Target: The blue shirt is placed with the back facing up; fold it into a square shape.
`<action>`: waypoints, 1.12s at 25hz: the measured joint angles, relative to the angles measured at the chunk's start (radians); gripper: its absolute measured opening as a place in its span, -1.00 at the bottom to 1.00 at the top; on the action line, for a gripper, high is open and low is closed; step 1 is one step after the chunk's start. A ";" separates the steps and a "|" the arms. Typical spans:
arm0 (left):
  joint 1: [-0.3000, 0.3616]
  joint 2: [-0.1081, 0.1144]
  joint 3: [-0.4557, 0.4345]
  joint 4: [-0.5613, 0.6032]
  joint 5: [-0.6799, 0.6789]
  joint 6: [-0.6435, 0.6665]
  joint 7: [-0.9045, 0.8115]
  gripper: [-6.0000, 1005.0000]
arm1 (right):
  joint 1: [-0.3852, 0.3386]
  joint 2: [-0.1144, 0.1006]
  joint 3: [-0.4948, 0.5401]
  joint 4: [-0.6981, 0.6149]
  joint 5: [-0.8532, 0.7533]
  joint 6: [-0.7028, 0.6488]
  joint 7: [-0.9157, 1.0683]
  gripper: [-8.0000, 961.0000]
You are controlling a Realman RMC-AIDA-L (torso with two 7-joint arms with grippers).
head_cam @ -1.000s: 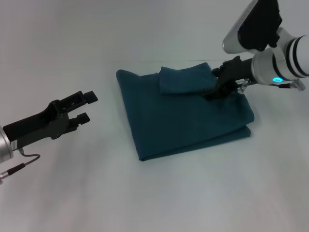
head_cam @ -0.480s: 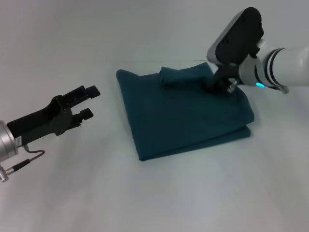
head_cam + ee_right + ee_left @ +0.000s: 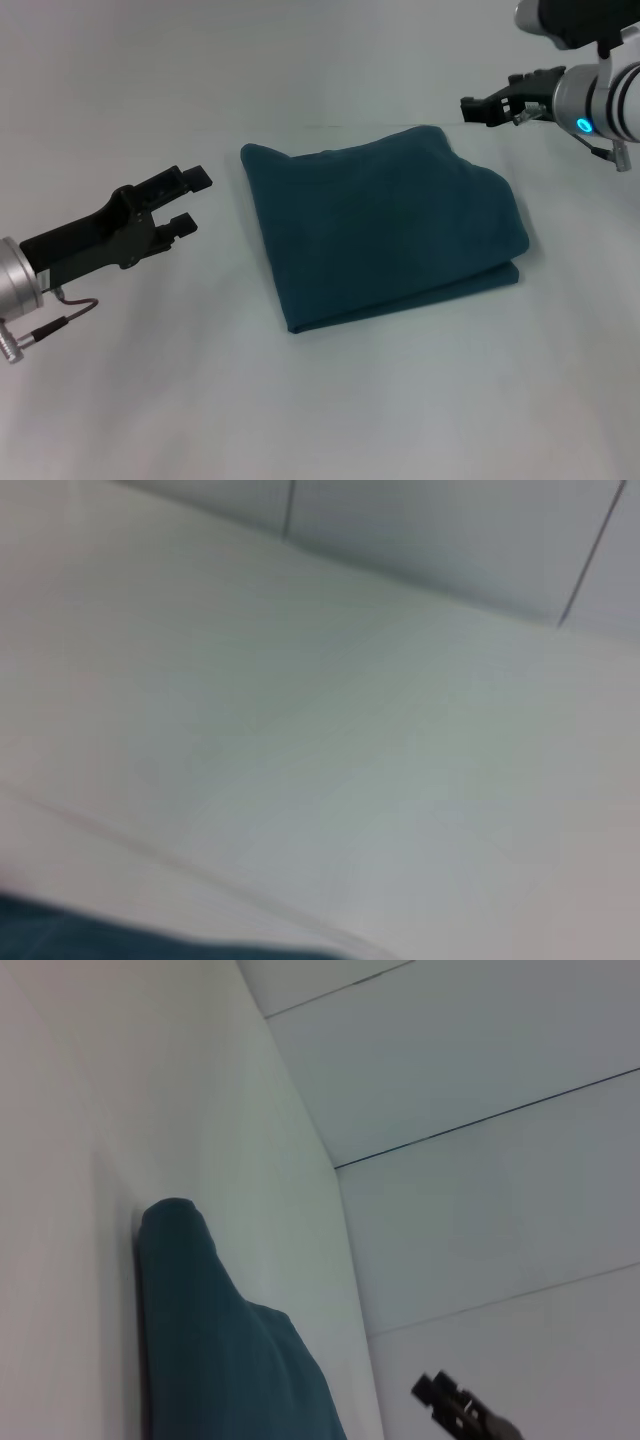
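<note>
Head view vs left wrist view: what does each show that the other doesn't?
Head view only: the whole folded blue shirt as a near-square on the white table, the left gripper open beside it, and the right arm behind its far corner.

Left wrist view only: panelled wall behind the table.

Both: the shirt, the table, and the right gripper raised clear of the shirt.

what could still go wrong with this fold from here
1. The shirt is folded, but its near right corner shows two layers slightly offset; any nudge may spread them and spoil the square.
2. The left gripper hangs raised and well clear of the shirt's left edge with jaws open; a low sideways move might drag that edge.
3. The right gripper hangs above the far right corner; dipping on its way off, it may snag the top layer.
</note>
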 joint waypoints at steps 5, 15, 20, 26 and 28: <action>-0.001 0.003 -0.002 0.000 0.000 0.001 -0.002 0.80 | 0.019 -0.037 0.213 -0.066 0.004 -0.405 0.067 0.34; -0.001 0.006 -0.016 0.003 0.000 0.006 -0.002 0.80 | -0.020 -0.126 0.474 -0.057 0.024 -0.939 0.165 0.34; -0.004 0.004 -0.015 0.002 0.000 0.002 0.003 0.80 | -0.085 -0.146 0.503 -0.056 0.030 -0.984 0.197 0.33; -0.009 0.000 -0.015 0.000 0.000 -0.012 0.008 0.80 | -0.109 -0.124 0.534 -0.011 0.054 -0.900 0.165 0.33; -0.011 -0.001 -0.013 0.000 0.000 -0.013 0.008 0.80 | -0.100 -0.120 0.528 0.029 0.056 -0.862 0.157 0.32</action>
